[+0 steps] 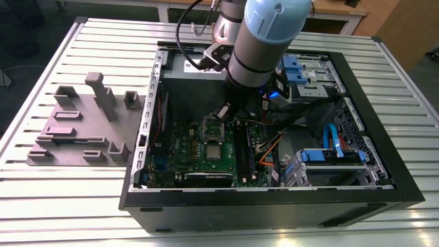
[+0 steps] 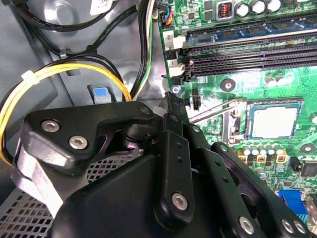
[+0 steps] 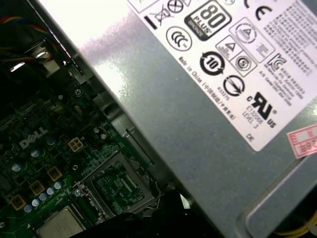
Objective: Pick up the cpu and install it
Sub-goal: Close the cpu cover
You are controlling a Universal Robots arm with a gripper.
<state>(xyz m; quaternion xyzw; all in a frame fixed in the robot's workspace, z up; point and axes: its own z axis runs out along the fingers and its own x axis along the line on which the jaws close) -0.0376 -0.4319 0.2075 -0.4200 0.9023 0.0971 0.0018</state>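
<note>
The cpu is a small silver-grey square lying flat in the middle of the green motherboard, inside the open computer case. In both wrist views it sits in its dark surround, cpu and cpu. Right beside it the rectangular metal socket frame stands folded open, seen as the frame in the first wrist view. My gripper hangs over that frame, a short way from the cpu on the power-supply side. I see nothing held in it. Its black linkages hide the board below.
The grey power-supply box stands close by the gripper inside the case. Memory slots, yellow and black cables and blue-tabbed drive cages crowd the case. A mauve-grey plastic tray lies outside on the slatted table, at the exterior view's left.
</note>
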